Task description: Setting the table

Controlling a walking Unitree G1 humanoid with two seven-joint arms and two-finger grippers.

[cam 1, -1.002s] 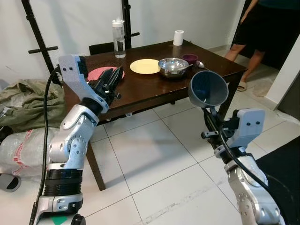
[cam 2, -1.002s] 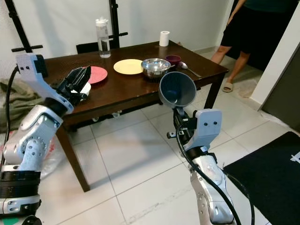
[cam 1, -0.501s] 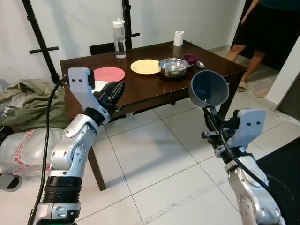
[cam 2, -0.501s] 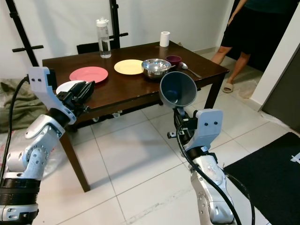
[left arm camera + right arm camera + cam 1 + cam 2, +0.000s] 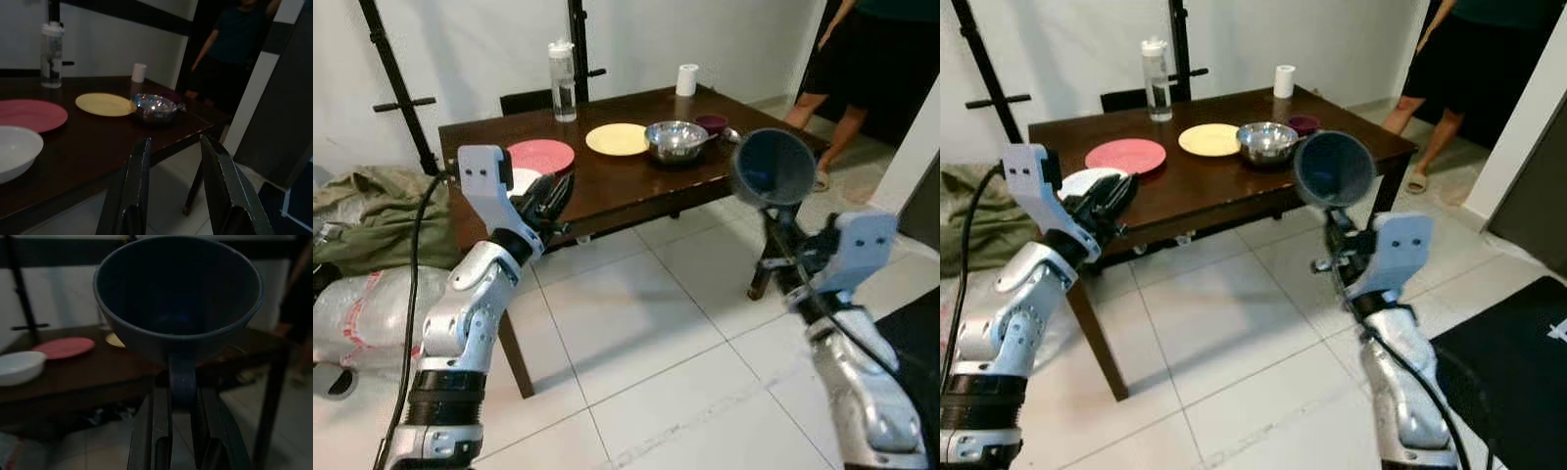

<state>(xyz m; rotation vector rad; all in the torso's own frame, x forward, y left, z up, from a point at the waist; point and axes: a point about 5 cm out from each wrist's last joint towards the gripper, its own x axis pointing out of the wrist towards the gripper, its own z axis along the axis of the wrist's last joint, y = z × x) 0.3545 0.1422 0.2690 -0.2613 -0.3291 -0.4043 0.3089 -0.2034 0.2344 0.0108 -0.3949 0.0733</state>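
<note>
The dark blue cup [image 5: 1333, 168] was a wide, funnel-shaped thing with a short handle at its base, and the right gripper [image 5: 182, 396] was clamped on that handle, holding the cup upright in the air off the near right corner of the dark wooden table [image 5: 1205, 191], above the tiled floor [image 5: 1224, 333]. The right wrist view looked straight into its deep, dim bowl, which the head views also looked into at an angle.

The left gripper [image 5: 171, 152] hung just off the table's near left edge with its two fingers [image 5: 134, 181] parted and nothing between them.

On the table, a white bowl [image 5: 1087, 180] sat nearest that left edge, a red plate [image 5: 1125, 155] just behind it, then a yellow plate [image 5: 1209, 139] and a steel bowl [image 5: 1267, 141] further along toward the right. A small purple bowl [image 5: 1303, 123] stood behind the steel one. At the far edge stood a water bottle [image 5: 1155, 78] and a white paper roll [image 5: 1284, 80].

A person [image 5: 1469, 59] in dark clothes stood beyond the table's right end. The left wrist view took in the table top from low down, dim and flat, with the person behind it.
</note>
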